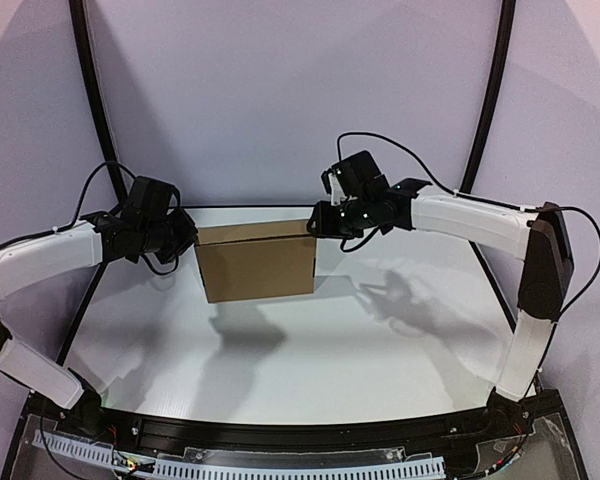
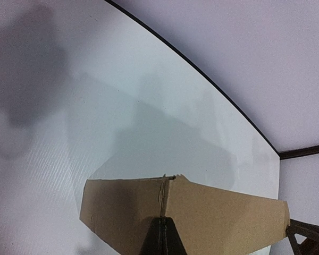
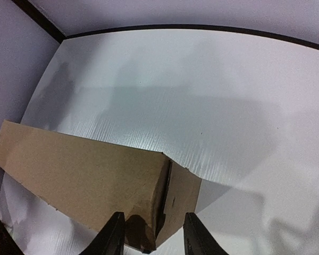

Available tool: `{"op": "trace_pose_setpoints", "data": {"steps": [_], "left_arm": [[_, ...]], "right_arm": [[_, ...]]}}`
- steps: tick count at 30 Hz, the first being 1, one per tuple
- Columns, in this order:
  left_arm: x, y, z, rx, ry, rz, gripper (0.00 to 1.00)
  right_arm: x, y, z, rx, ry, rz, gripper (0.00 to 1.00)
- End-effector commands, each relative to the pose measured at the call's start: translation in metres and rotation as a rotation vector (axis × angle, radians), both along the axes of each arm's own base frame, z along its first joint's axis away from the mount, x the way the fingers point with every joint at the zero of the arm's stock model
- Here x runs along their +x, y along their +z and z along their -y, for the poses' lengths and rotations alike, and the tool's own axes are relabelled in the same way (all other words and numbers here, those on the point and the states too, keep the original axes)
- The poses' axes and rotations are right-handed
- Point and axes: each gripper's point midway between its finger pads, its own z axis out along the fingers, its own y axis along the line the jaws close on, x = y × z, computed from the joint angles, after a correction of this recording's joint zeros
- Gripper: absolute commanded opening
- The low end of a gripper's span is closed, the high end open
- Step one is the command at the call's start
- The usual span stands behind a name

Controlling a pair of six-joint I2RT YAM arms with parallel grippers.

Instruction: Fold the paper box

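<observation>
The left gripper [image 1: 187,243] is pinched shut on the left end of the paper box [image 1: 257,262], a folded brown shell over the far part of the white table [image 1: 380,340]. At the box's right end, the right gripper [image 1: 316,222] has its fingers apart, one on either side of the corner.

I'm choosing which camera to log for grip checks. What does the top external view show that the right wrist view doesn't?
Only top external: both arms at once, with the left gripper at the left end of the paper box and the right gripper at its right end. Only right wrist: the right gripper's fingers standing apart on either side of the box's end corner, and the seam in the cardboard there. Both: the brown box and the white table.
</observation>
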Motion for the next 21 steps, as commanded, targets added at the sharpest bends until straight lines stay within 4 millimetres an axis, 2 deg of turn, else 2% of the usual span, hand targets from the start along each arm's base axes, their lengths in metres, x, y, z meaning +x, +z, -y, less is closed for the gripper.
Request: {"op": "trace_pose_setpoints", "data": {"steps": [1, 4, 7, 9, 12, 21], "left_arm": [[-0.062, -0.097, -0.026, 0.206, -0.047, -0.380, 0.01], [-0.061, -0.096, -0.026, 0.209, -0.050, -0.380, 0.01], [-0.060, -0.096, -0.024, 0.209, -0.058, -0.378, 0.01], [-0.060, -0.096, -0.024, 0.209, -0.059, -0.378, 0.01], [-0.060, -0.096, -0.023, 0.209, -0.064, -0.377, 0.01], [-0.060, -0.099, -0.022, 0.209, -0.071, -0.386, 0.01]], "right_arm": [[-0.005, 0.016, 0.008, -0.079, 0.051, -0.030, 0.42], [-0.001, 0.039, 0.007, -0.046, 0.045, 0.015, 0.48], [0.000, 0.045, 0.010, -0.007, 0.036, 0.016, 0.49], [0.000, 0.039, 0.011, 0.003, 0.037, -0.008, 0.47], [0.001, 0.016, 0.013, 0.036, 0.043, -0.090, 0.41], [0.000, -0.005, 0.002, 0.098, 0.090, -0.167, 0.36]]}}
